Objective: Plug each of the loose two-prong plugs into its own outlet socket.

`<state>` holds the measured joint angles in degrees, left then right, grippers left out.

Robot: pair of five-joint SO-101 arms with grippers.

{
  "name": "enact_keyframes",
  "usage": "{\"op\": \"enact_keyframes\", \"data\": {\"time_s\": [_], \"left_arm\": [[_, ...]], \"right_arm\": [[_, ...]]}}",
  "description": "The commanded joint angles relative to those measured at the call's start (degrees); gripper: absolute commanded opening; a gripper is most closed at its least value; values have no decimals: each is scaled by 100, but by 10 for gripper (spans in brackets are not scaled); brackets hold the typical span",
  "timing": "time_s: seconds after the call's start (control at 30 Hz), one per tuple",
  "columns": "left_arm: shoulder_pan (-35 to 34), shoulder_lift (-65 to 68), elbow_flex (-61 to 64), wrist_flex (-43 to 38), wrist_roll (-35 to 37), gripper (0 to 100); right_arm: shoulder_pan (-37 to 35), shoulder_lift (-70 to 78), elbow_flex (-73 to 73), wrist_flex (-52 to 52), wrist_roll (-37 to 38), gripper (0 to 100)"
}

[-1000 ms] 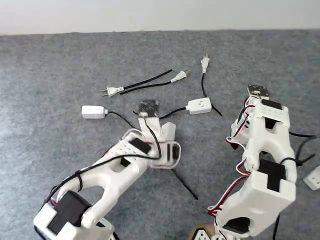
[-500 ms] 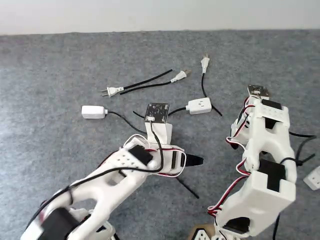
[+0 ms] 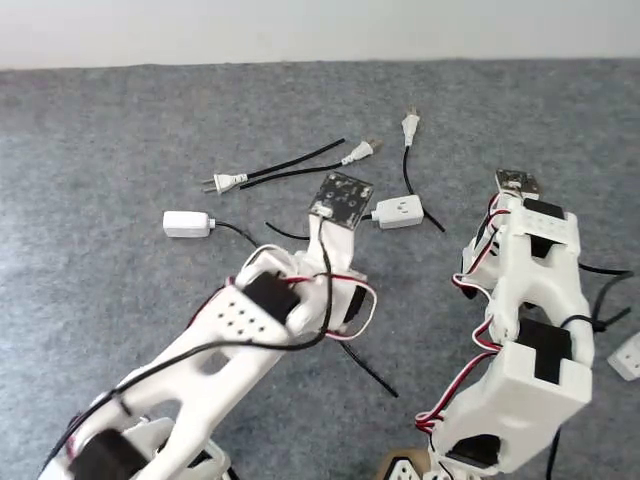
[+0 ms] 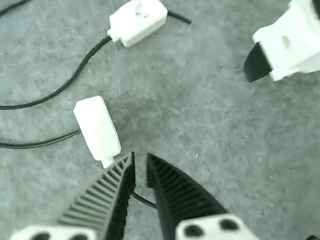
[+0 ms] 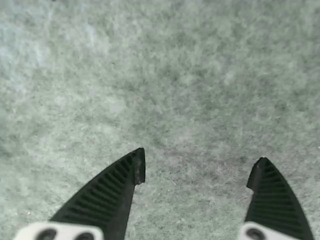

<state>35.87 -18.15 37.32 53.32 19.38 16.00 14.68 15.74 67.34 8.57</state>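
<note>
1. Three loose plugs lie toward 12 o'clock on the grey tabletop (image 3: 100, 130): the near plug (image 3: 222, 183), the middle plug (image 3: 358, 152) and the far plug (image 3: 409, 124), each unplugged.
2. We see one outlet socket (image 3: 187, 224) at 9 o'clock of the left arm (image 3: 250, 320). A second socket (image 3: 398, 211) sits at 3 o'clock, just beside that arm's wrist board (image 3: 342, 197). A third socket (image 3: 627, 355) is cut off at the edge.
3. Our left pincer (image 4: 140, 161) has its jaws almost together, holding nothing, just beside a white corded block (image 4: 97, 130). The arm hides this block from above, and we cannot tell whether it is a plug or a socket.
4. Our right pincer (image 5: 195, 167) stands wide apart over bare tabletop.
5. Since a second ago the left arm has stretched toward 1 o'clock, carrying its wrist board closer to the second socket. The right arm (image 3: 530, 290) has stayed put.
</note>
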Motion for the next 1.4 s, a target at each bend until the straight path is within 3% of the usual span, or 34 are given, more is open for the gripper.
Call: {"op": "enact_keyframes", "data": {"time_s": [0.0, 0.3, 0.5, 0.83, 1.37], "left_arm": [[9, 765, -708, -9, -70, 13], [-18, 3130, -2237, -9, -62, 13], [-255, 3886, -2651, -9, -53, 13], [-835, 3042, -2554, 422, -53, 13], [-1503, 1785, -1560, -53, -79, 13]], "right_arm": [[-22, -31, -26, -66, -62, 325], [-22, -31, -26, -66, -62, 325], [-22, -31, -26, -66, -62, 325], [-22, -31, -26, -66, -62, 325], [-22, -31, -26, -66, -62, 325]]}}
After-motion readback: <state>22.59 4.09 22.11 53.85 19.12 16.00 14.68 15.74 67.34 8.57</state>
